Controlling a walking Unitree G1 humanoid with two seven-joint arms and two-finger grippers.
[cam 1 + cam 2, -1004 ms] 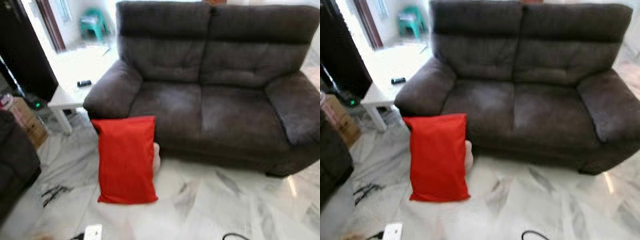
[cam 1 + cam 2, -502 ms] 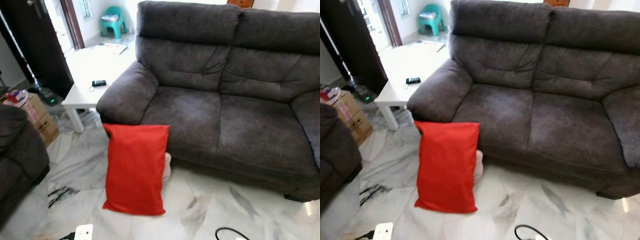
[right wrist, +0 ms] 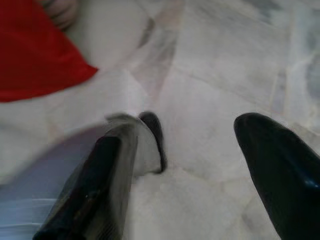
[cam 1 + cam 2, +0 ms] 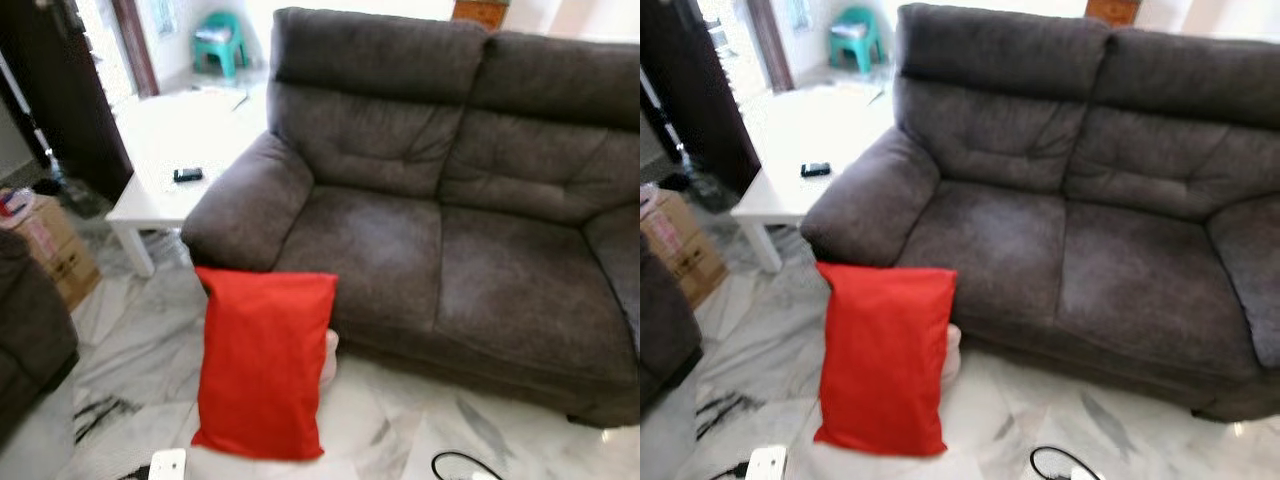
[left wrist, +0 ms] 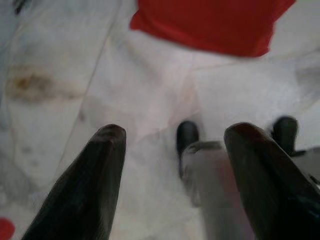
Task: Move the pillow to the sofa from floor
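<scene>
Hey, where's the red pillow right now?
In the left eye view the red pillow stands on the marble floor, leaning against the sofa front, below its left armrest.

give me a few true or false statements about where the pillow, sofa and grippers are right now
1. The red pillow stands on the floor, leaning against the front of the grey sofa. True.
2. The pillow lies on the sofa's seat. False: it is on the floor near the sofa's arm.
3. The left gripper is open above the marble floor. True.
4. The right gripper is shut on the pillow. False: it is open and holds nothing.
5. A small dark object lies on the white table. True.
</scene>
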